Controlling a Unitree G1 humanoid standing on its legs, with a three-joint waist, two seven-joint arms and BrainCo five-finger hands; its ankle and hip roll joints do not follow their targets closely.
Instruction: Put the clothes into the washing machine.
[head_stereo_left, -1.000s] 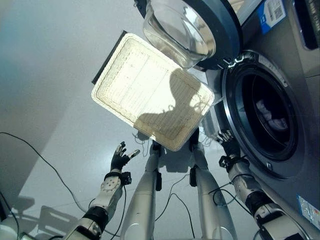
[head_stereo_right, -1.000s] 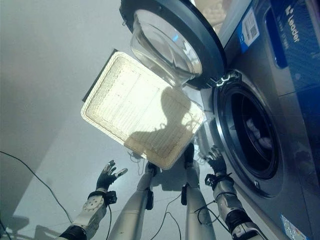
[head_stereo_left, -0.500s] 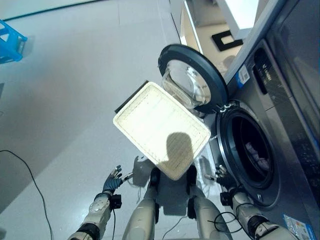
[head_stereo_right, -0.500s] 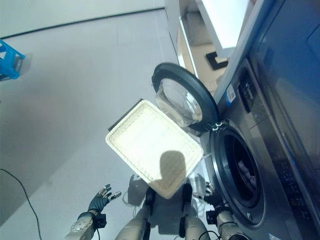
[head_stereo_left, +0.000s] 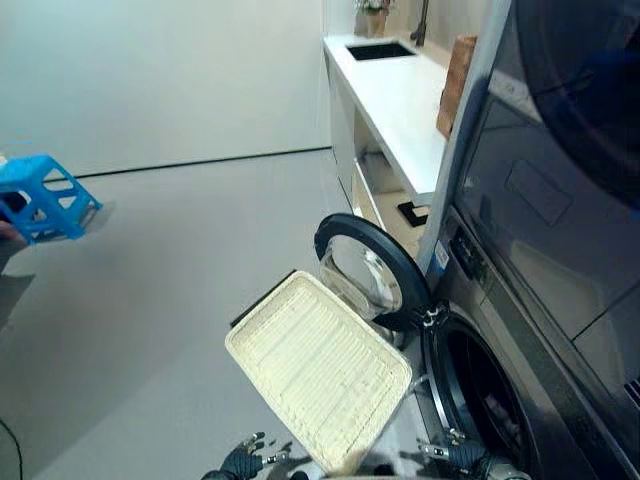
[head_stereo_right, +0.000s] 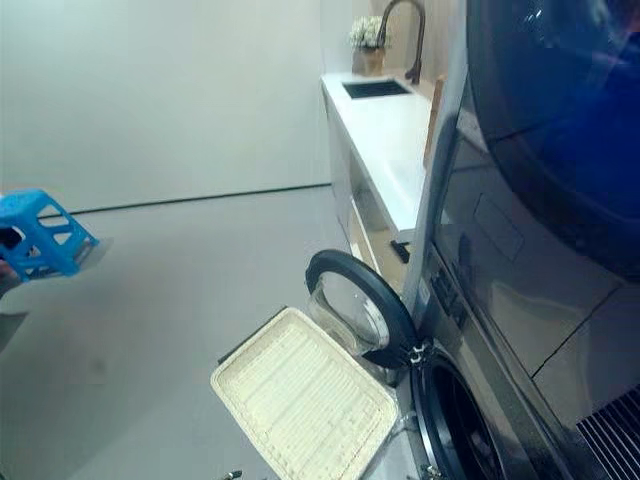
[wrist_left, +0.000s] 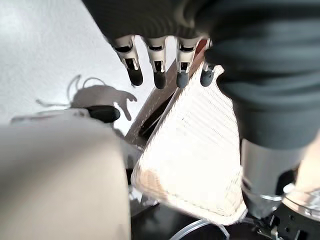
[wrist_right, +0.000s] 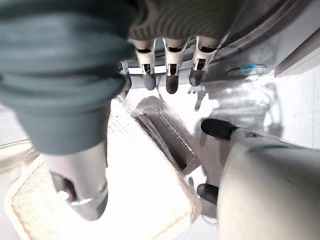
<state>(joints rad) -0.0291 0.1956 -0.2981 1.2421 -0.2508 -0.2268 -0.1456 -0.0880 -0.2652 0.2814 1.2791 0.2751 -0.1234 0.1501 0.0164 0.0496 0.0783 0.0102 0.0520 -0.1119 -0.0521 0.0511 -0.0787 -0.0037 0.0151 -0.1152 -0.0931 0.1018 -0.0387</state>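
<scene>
Our view has lifted: empty basket (head_stereo_left: 320, 385), washer door (head_stereo_left: 372, 268) open. Left hand (wrist_left: 159, 62) and right hand (wrist_right: 169, 70) relaxed, holding nothing. We judge loading finished.

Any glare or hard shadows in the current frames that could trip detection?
Left wrist view: the basket washes out almost to white, and the left hand throws a dark shadow on the floor. Right wrist view: the basket glares again, with finger shadows just past the right hand. Left eye view: the dark upper machine front carries reflections.
</scene>
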